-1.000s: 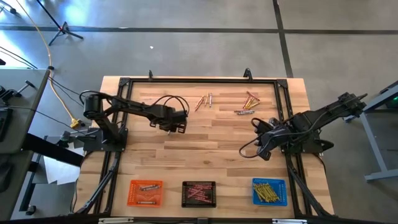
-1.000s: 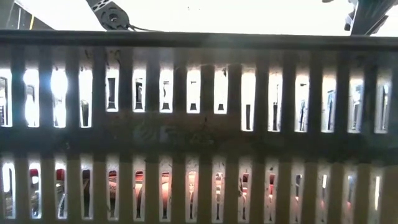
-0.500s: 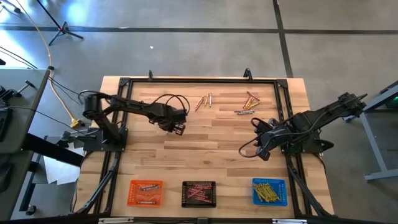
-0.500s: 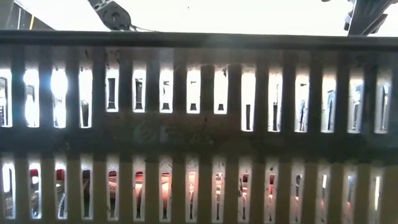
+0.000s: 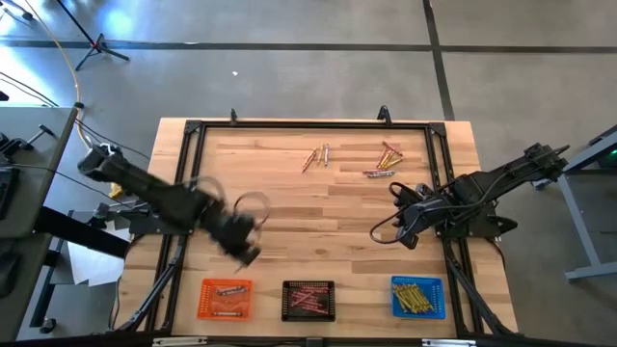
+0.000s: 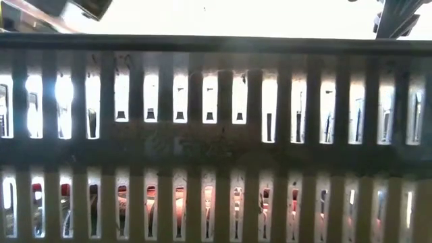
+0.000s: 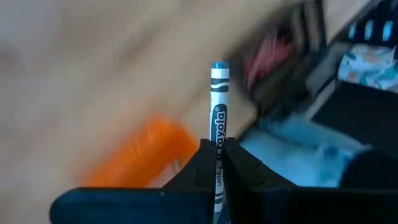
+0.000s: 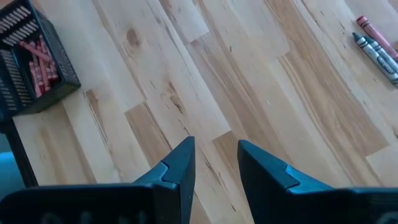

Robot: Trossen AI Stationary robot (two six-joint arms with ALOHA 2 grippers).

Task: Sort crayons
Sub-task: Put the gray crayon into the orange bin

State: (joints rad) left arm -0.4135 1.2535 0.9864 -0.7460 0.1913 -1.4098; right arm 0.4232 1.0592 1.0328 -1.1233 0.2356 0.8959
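The big wooden surface (image 5: 318, 212) has a black frame round it and three trays along the near edge: orange tray (image 5: 225, 298), black tray (image 5: 308, 300), blue tray (image 5: 417, 296). Brownish-grey crayons sit in the orange one, red ones in the black, yellow in the blue.

The left end effector (image 5: 243, 249) is just beside the orange tray, a bit toward the middle of the surface from it and blurred with motion. In the left wrist view the left end effector is clamped on a single grey crayon (image 7: 218, 118) with a white-and-grey wrapper, gripped near its lower end, so the long axis runs straight out past the fingertips. The orange tray shows just past the crayon in that view, the black one off to one side. My guess is this is the carry step, and the thing that matters is that the orange tray is the nearest one and lies close ahead.

The right end effector (image 5: 409, 231) is parked over bare wood at the right side, fingers apart, holding nothing.

Loose crayons still to sort: a small bunch at the far edge (image 5: 317, 157) and a mixed cluster (image 5: 384, 160) further right, much nearer the right arm. Nothing stands between the left arm and the trays.
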